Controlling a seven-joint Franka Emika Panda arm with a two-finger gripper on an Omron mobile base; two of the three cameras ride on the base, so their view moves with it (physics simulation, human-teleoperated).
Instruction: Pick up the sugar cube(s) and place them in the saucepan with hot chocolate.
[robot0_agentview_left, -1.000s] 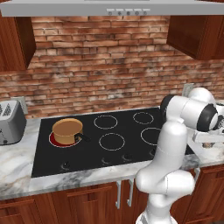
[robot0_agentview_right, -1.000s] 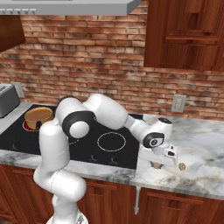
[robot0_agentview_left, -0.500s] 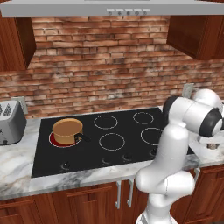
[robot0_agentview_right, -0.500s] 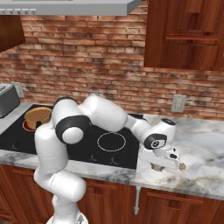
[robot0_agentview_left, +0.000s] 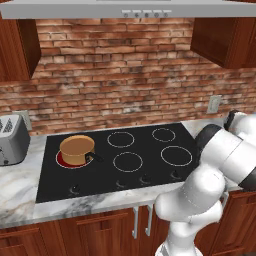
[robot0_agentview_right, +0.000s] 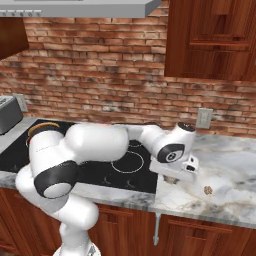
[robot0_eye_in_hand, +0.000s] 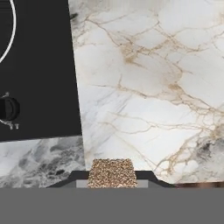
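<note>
Two sugar cubes: one (robot0_eye_in_hand: 112, 173) clamped between my fingers, above the marble counter (robot0_eye_in_hand: 144, 96) just off the stove's right edge; another (robot0_agentview_right: 207, 190) lies on the counter near its front edge. Saucepan (robot0_agentview_left: 77, 149) sits on the stove's (robot0_agentview_left: 115, 160) leftmost burner.

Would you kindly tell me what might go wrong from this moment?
1. The speckled brown sugar cube sits between the gripper tips; the grip looks slight, so it may slip.
2. The small copper-orange saucepan is across the black cooktop.
3. A second brown cube remains on the marble counter.
</note>
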